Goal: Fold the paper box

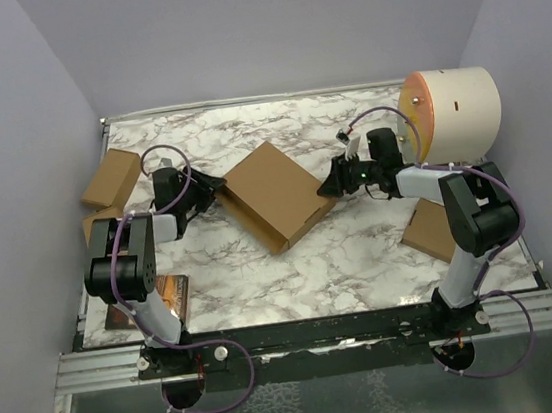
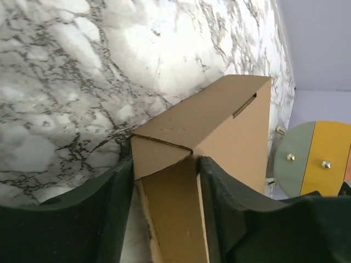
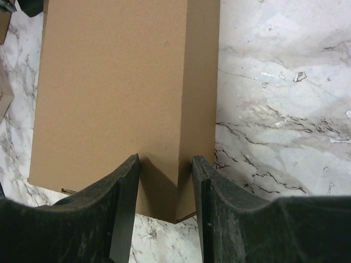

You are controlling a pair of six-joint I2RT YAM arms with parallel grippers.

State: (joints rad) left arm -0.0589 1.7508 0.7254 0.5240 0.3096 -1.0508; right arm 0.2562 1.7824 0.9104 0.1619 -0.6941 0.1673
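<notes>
paper box (image 1: 273, 195) lies flat and skewed at the middle of the marble table (image 1: 362, 251), right gripper (image 3: 164, 164) clamped on one corner, left gripper (image 2: 166, 164) straddling the opposite corner, whether pinching it i cannot tell

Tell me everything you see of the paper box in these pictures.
The paper box is plain brown cardboard, flat and rectangular, lid down, with a slot near one edge. It lies turned diagonally on the marble table, near its middle. The left gripper clamps its left corner, where a flap looks not fully tucked; the right gripper clamps the opposite corner.
</notes>
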